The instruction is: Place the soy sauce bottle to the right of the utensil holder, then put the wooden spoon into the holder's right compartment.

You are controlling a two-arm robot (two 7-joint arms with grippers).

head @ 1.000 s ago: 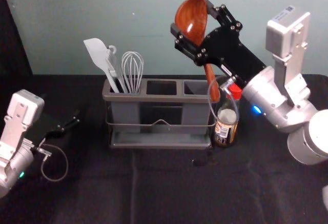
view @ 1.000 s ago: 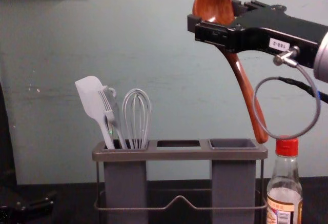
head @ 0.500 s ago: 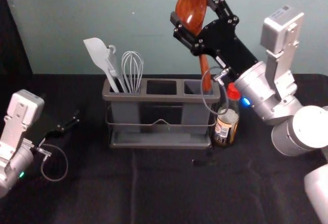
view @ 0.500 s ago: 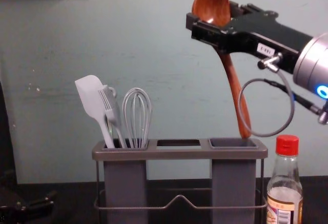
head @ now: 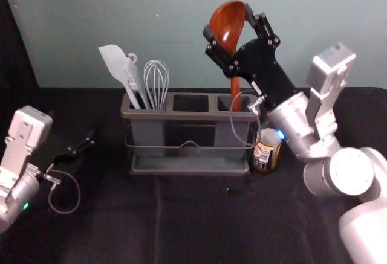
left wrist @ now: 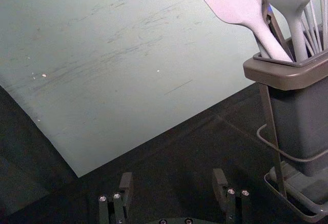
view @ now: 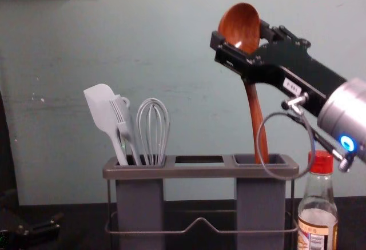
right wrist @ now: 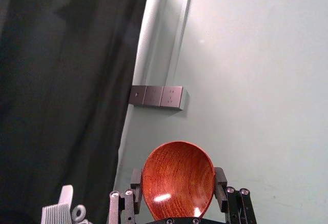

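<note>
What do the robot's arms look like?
Silvery, with looping cables. The right arm, at right, has a blue light; the left arm, at left, a green one. The right gripper and left gripper are black, two-fingered; the right has a white label.

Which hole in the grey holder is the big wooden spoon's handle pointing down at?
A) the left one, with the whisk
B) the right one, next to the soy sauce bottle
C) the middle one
B: the wooden spoon has its handle end at the opening of the right compartment, while the right gripper holds it by the bowl.
</note>
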